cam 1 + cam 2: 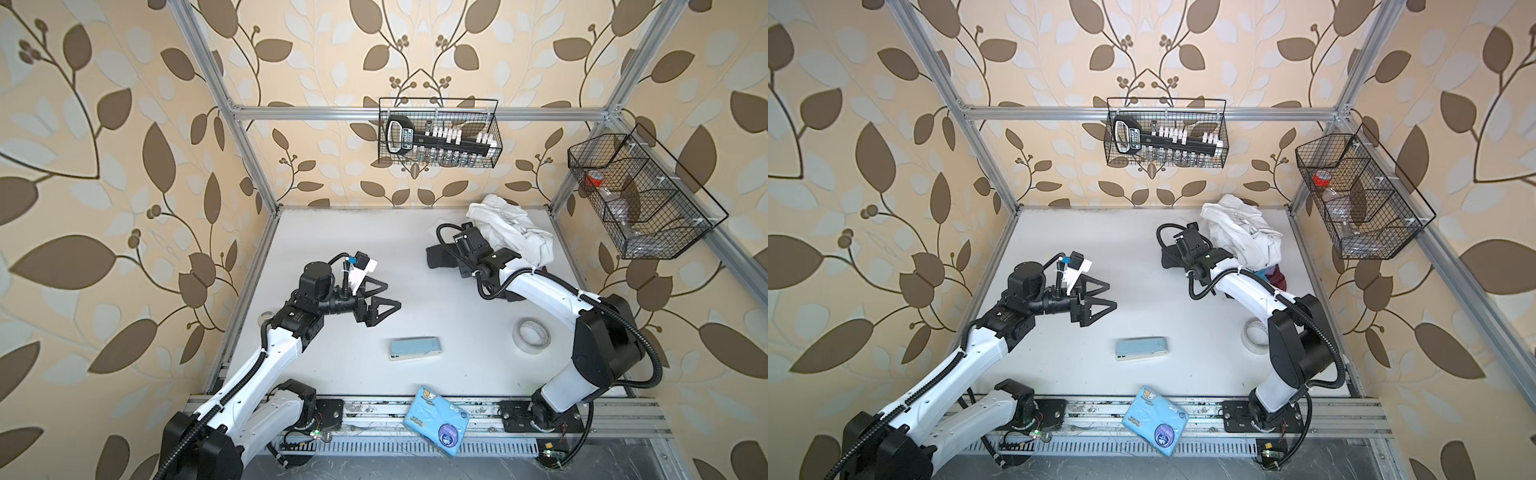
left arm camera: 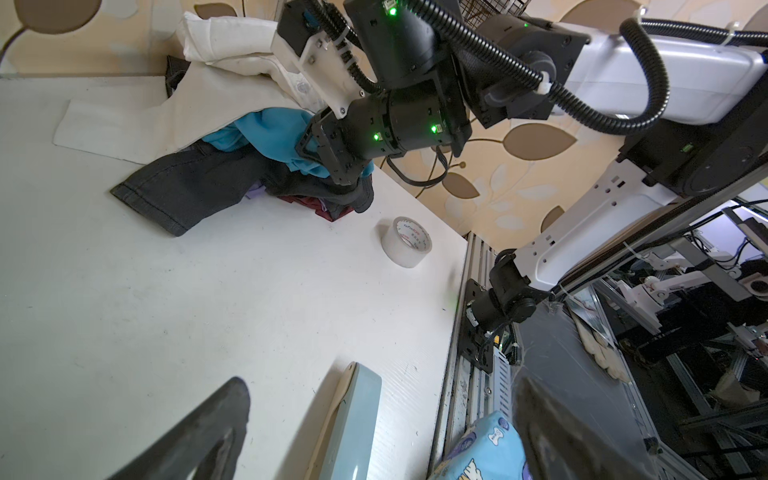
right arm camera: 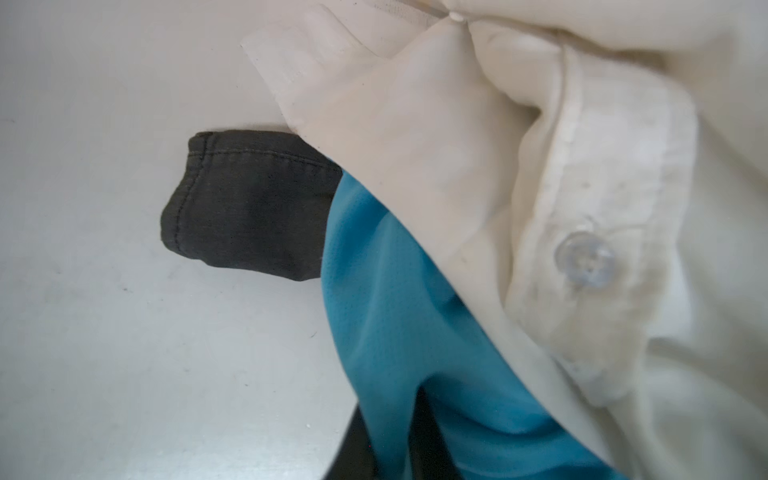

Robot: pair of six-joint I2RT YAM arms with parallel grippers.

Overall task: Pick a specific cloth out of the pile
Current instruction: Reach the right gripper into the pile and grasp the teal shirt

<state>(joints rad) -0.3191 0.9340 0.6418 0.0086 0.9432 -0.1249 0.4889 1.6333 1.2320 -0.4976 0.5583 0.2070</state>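
The pile (image 1: 513, 226) sits at the back right of the table: a large white shirt on top, a black cloth (image 1: 438, 254) sticking out to the left, and a dark red piece (image 1: 1280, 281) at its near side. The turquoise cloth (image 3: 395, 307) comes out from under the white shirt, also seen in the left wrist view (image 2: 272, 133). My right gripper (image 3: 390, 449) is at the pile's left edge, shut on a fold of the cloth. My left gripper (image 1: 392, 296) hovers open and empty over the table's left middle, well apart from the pile.
A white tape roll (image 1: 532, 336) lies near the right arm's base. A pale blue case (image 1: 414, 348) lies front centre, and a blue tissue pack (image 1: 436, 419) rests on the front rail. Wire baskets hang on the back wall (image 1: 438, 133) and right wall (image 1: 640, 199).
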